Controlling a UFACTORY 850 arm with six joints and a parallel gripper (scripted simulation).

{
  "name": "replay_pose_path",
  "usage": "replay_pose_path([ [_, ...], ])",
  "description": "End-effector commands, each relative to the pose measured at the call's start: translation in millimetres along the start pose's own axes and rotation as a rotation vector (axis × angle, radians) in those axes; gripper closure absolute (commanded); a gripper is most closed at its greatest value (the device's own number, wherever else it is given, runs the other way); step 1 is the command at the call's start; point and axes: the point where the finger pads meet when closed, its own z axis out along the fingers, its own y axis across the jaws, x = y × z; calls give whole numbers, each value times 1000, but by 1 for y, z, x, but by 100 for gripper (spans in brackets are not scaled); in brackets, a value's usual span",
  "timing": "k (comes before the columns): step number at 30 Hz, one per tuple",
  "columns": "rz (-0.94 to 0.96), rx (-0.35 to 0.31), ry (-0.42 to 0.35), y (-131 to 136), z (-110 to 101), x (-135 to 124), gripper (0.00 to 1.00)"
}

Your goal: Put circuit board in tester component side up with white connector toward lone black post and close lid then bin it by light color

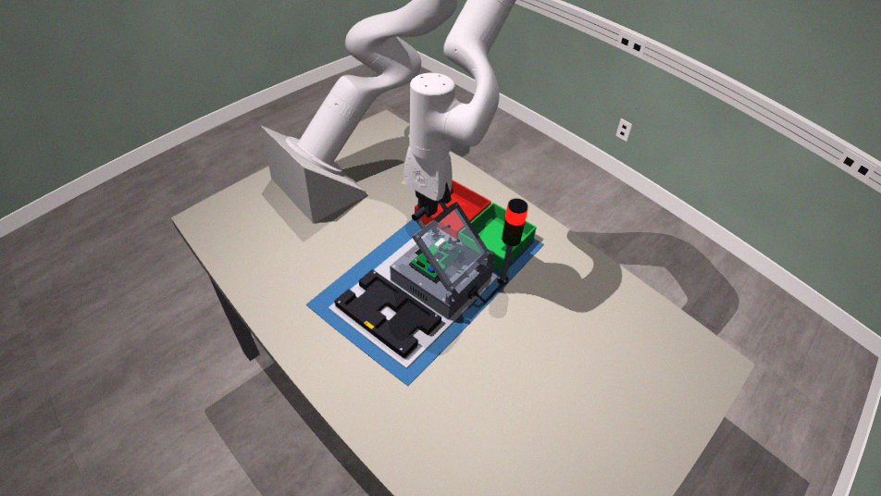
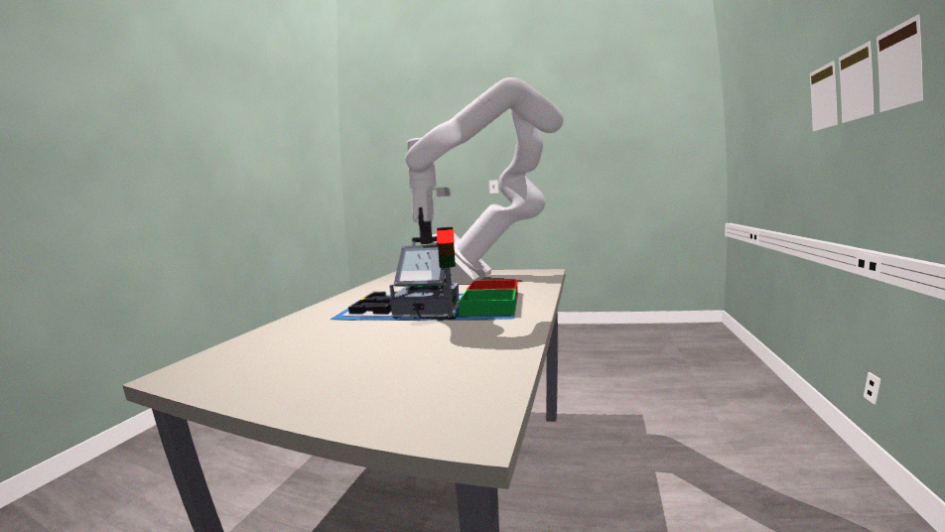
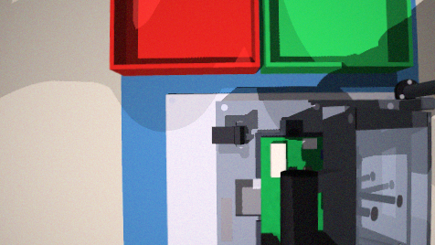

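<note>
The green circuit board point(image 1: 425, 266) point(image 3: 270, 201) lies in the grey tester point(image 1: 425, 284) point(image 2: 423, 305), with its white connector point(image 3: 278, 159) toward the bins. A lone black post point(image 3: 228, 134) stands at the board's bin-side end. The clear lid point(image 1: 450, 243) point(image 2: 418, 263) point(image 3: 384, 183) is tilted open. The signal light point(image 1: 515, 216) point(image 2: 445, 236) glows red. My gripper point(image 1: 425, 212) point(image 2: 422, 236) point(image 3: 299, 201) hangs above the tester's back edge, higher than the lid's top, with its fingers close together and nothing between them. The red bin point(image 1: 471, 200) point(image 2: 492, 284) point(image 3: 183, 69) and the green bin point(image 1: 492, 237) point(image 2: 487, 304) point(image 3: 335, 68) stand empty behind the tester.
A black tray point(image 1: 388, 314) point(image 2: 370, 306) with an empty recess lies at the mat's near end. A blue mat point(image 1: 327, 302) point(image 3: 142, 160) carries everything. The arm's base point(image 1: 308, 184) stands at the table's far left.
</note>
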Motion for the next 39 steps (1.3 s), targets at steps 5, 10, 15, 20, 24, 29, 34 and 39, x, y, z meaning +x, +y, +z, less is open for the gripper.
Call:
replay_pose_path([
  [5, -1, -1, -1, 1, -1, 0, 100],
  [10, -1, -1, -1, 1, -1, 0, 100],
  [15, -1, -1, -1, 1, -1, 0, 100],
  [20, -1, -1, -1, 3, -3, 0, 100],
  [24, -1, -1, -1, 8, -9, 0, 100],
  [29, -1, -1, -1, 20, -21, 0, 100],
  [34, -1, -1, -1, 29, -27, 0, 100],
  [39, -1, -1, -1, 41, -36, 0, 100],
])
